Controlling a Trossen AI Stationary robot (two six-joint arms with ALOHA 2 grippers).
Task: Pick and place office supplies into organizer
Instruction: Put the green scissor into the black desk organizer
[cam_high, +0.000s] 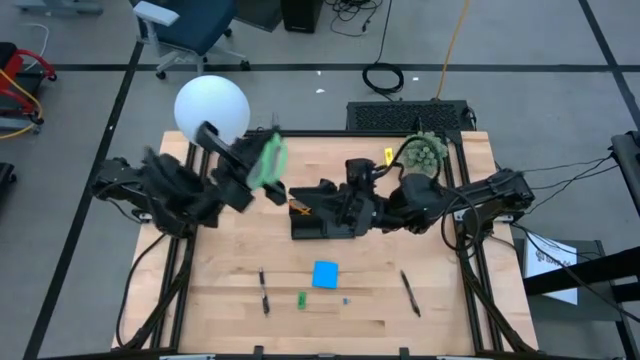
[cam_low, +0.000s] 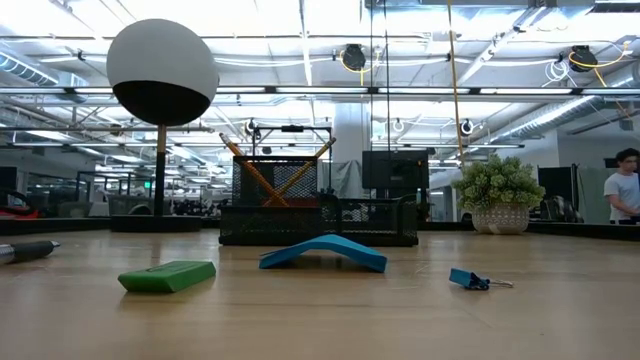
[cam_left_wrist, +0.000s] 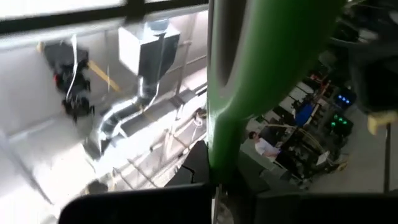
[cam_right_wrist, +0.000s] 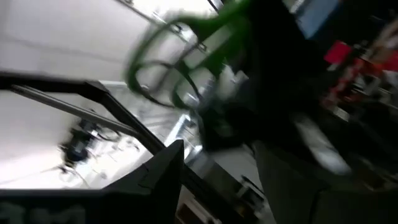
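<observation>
Left gripper (cam_high: 262, 172) clamped shut on green-handled scissors (cam_high: 270, 160), held in the air just left of the organizer (cam_high: 322, 218) and below the white lamp globe (cam_high: 211, 108). In left wrist view, green scissor handle (cam_left_wrist: 261, 68) fills the frame, rising from between that arm's dark fingers, ceiling ducts behind.

Right gripper (cam_high: 352, 205) over the organizer, at its left half. Fingers apart in right wrist view, nothing between them; scissors' green loops (cam_right_wrist: 177, 56) seen farther off past the fingertips.

Organizer sitting mid-table, black mesh, orange pencils (cam_low: 275, 172) standing crossed in its taller left compartment in low view.

Still loose on the table, all in front of the organizer, nearer the table's front edge: blue note pad (cam_high: 325, 274), arched up off the wood in low view; small green piece (cam_high: 301, 299) just left of the pad; tiny blue binder clip (cam_low: 468, 279) just right of the pad; one black pen (cam_high: 263, 291) well left of the pad, another black pen (cam_high: 409, 293) well right.

Fuzzy green plant ball (cam_high: 424, 152) right of the organizer, farther back. Person (cam_low: 624, 186) in the room far behind the table.
</observation>
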